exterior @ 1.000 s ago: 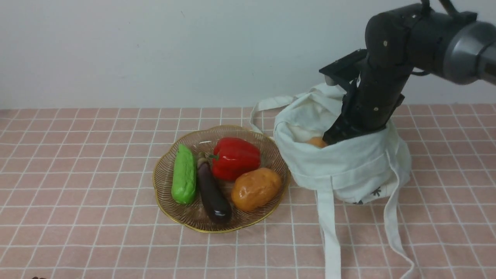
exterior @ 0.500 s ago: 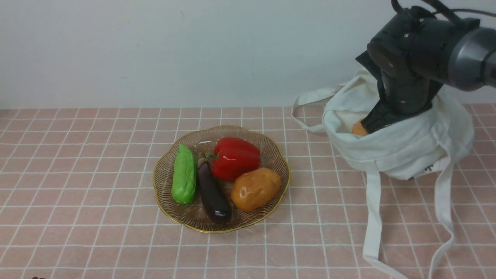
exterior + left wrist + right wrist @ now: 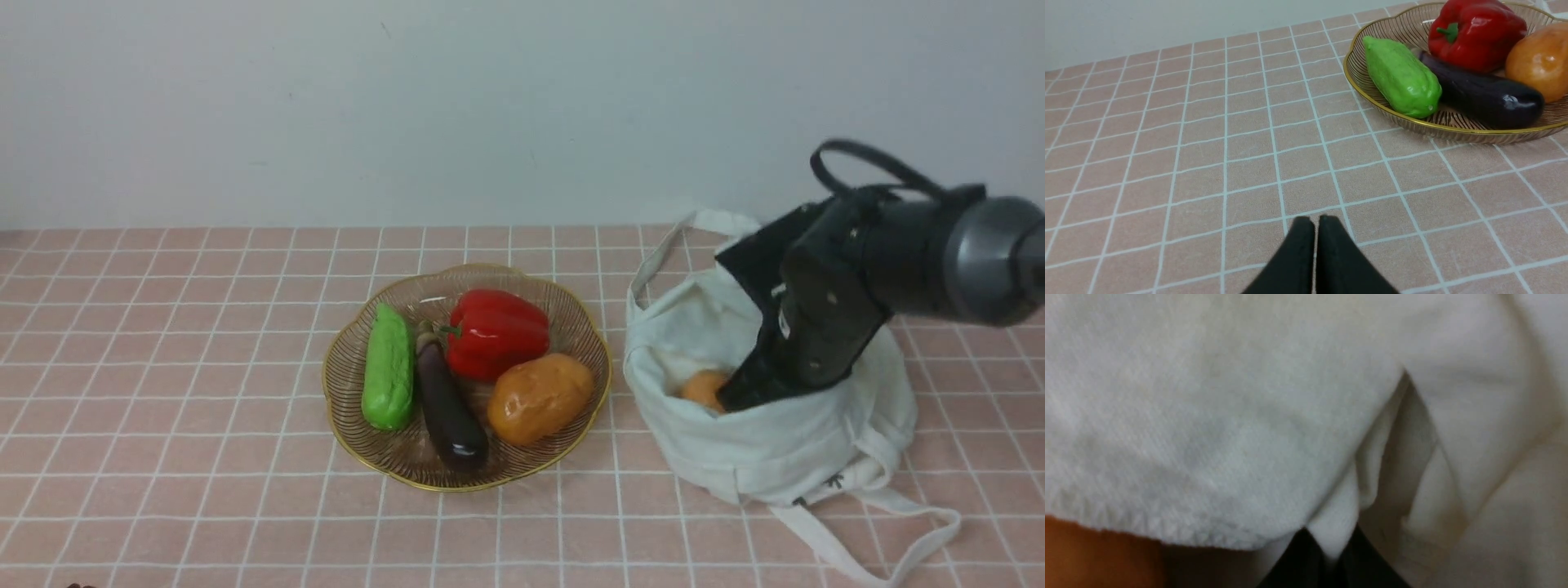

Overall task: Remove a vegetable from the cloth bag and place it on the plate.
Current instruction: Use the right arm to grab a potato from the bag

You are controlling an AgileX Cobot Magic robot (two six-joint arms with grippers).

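The off-white cloth bag (image 3: 775, 445) sits on the table to the right of the plate (image 3: 465, 487), mouth open, a small dark mark near its base. A tan-brown potato (image 3: 704, 387) shows partly inside the mouth. My right gripper (image 3: 732, 398) reaches into the bag. In the right wrist view it (image 3: 1331, 539) is shut on a fold of the bag's cloth (image 3: 1229, 428), with a brown patch of potato (image 3: 1094, 555) beside it. My left gripper (image 3: 1315, 222) is shut and empty over bare table, well away from the plate's gold rim (image 3: 1437, 127).
The plate holds a green vegetable (image 3: 388, 366), a dark eggplant (image 3: 447, 408), a red pepper (image 3: 495, 331) and a glossy orange-yellow potato (image 3: 539, 398). The bag's long straps (image 3: 865, 523) trail toward the table's front right. A wall stands behind.
My right arm carried the bag up and to the right, then brought it down and nearer. The bag now rests lower on the table, right of the plate. The plate's contents have not moved.
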